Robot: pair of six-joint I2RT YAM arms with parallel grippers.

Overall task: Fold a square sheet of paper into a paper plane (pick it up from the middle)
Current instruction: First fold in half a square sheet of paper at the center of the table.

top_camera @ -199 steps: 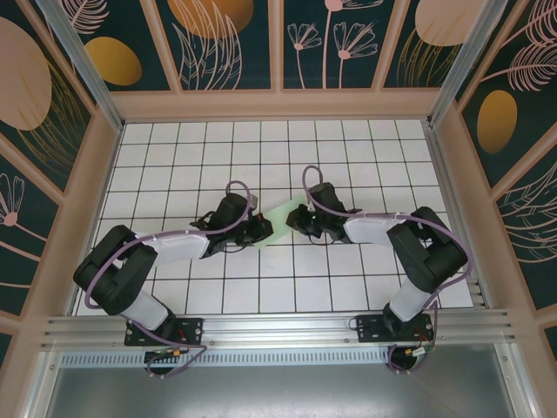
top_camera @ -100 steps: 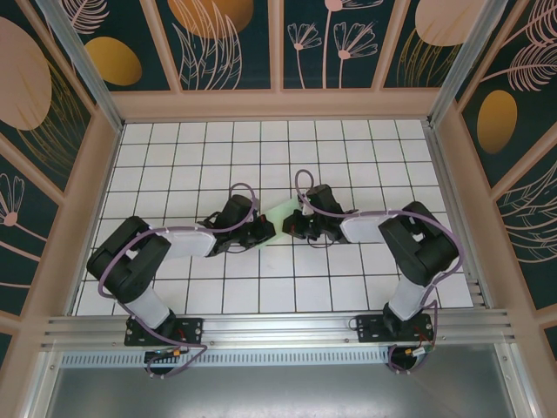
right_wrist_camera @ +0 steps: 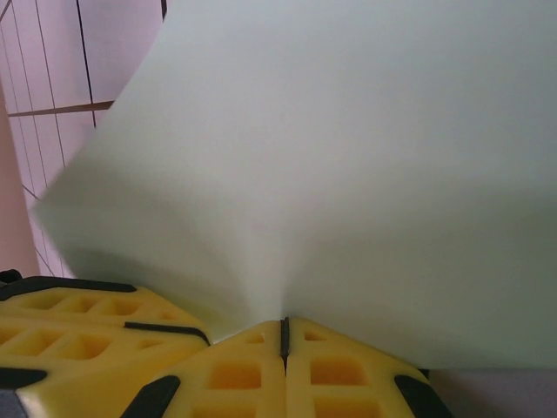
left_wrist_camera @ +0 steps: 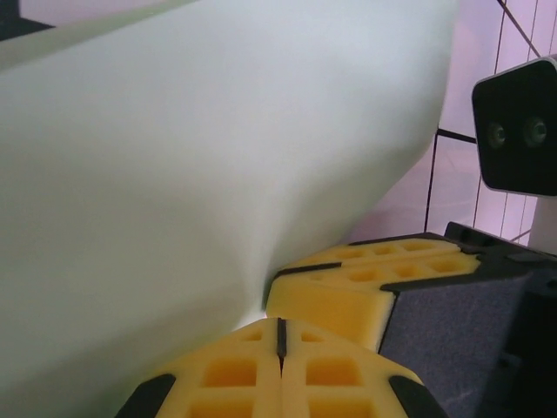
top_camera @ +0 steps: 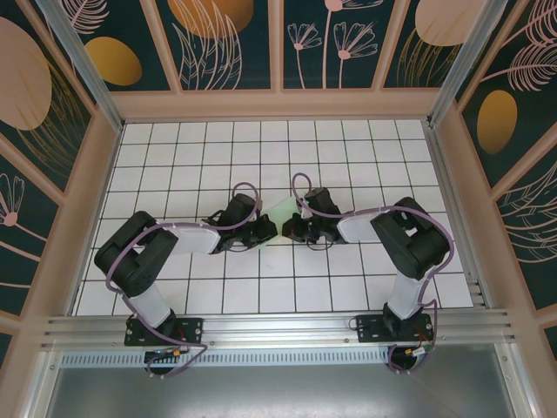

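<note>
The square sheet of paper point(top_camera: 280, 211), pale mint green, stands bunched up between my two grippers in the middle of the tiled floor. My left gripper point(top_camera: 267, 232) is shut on its left lower edge, and my right gripper point(top_camera: 292, 228) is shut on its right lower edge. The two sets of fingertips nearly touch. In the left wrist view the sheet point(left_wrist_camera: 200, 165) curves up from my closed yellow pads point(left_wrist_camera: 252, 366), with the right gripper's pads point(left_wrist_camera: 374, 279) right beside them. In the right wrist view the sheet point(right_wrist_camera: 348, 157) puckers into the seam of my closed pads point(right_wrist_camera: 331, 370).
White gridded floor tiles point(top_camera: 261, 148) stretch all round the arms. Peach-framed walls point(top_camera: 278, 103) close the back and both sides. An aluminium rail point(top_camera: 278, 326) runs along the near edge by the arm bases. The right wrist camera housing point(left_wrist_camera: 518, 126) sits close to the left gripper.
Both grippers have moved inward toward each other. The sheet between them has gathered narrower and been lowered slightly.
</note>
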